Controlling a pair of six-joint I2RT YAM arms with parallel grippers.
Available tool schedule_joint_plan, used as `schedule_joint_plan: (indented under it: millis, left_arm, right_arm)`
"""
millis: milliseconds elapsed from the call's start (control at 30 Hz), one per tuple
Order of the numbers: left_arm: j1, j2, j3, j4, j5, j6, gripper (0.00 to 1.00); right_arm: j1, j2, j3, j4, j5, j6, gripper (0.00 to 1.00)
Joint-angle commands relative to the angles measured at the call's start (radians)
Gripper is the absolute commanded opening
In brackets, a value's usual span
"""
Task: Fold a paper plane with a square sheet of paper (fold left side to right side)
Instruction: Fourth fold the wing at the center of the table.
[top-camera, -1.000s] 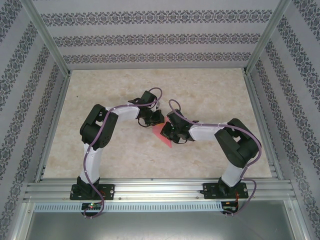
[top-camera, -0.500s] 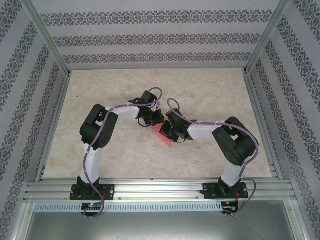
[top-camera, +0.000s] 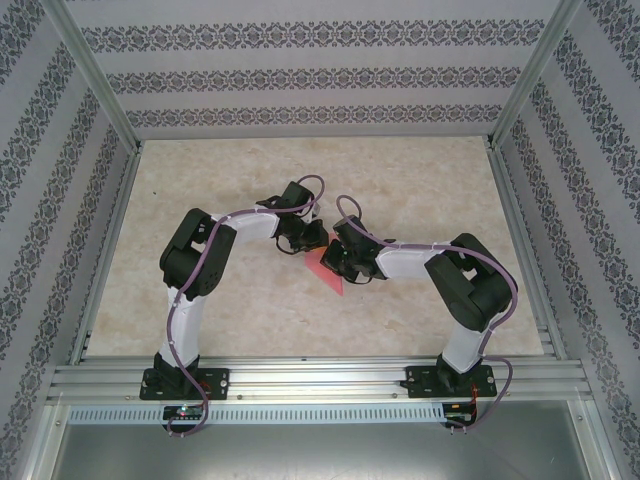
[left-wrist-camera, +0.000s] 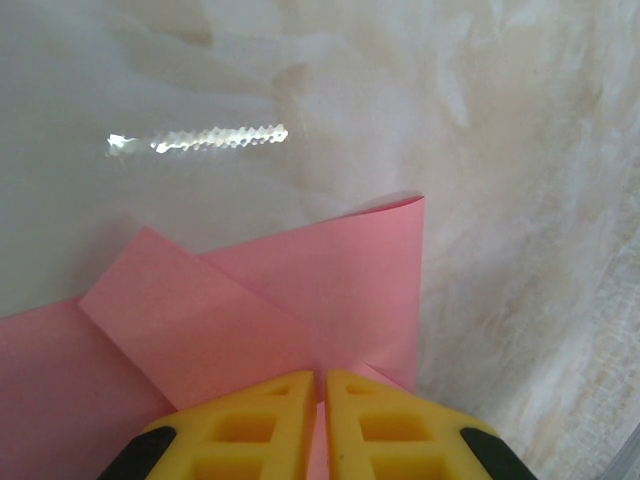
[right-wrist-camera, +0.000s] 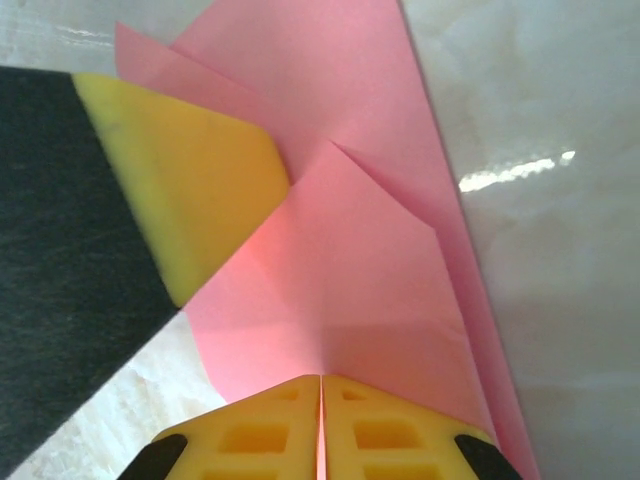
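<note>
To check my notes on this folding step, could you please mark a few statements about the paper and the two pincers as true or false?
1. The pink paper rests on the table. True.
2. The paper is a flat, unfolded square. False: flaps are folded over, with creases showing.
3. The left pincer stands wide open. False: its yellow fingers are shut together.
4. The right pincer is shut, with its tips over the paper. True.
5. The paper lies by the table's far left corner. False: it is near the middle.
</note>
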Motion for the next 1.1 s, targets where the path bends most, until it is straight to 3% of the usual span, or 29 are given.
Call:
schedule_joint_plan:
  millis: [0, 733, 1067]
  left_arm:
    - [0.002, 0.030, -0.025, -0.038, -0.092, 0.010, 0.15]
    - [0.002, 0.036, -0.007, -0.056, -0.100, 0.018, 0.14]
    - [0.002, 0.029, 0.011, -0.075, -0.097, 0.025, 0.15]
  right_arm:
    - [-0.009, 0.017, -0.029, -0.040, 0.018, 0.031, 0.10]
    - [0.077, -0.139, -0.154, -0.324, 0.007, 0.064, 0.10]
    - [0.057, -0.271, -0.323, -0.300, -0.006, 0.076, 0.10]
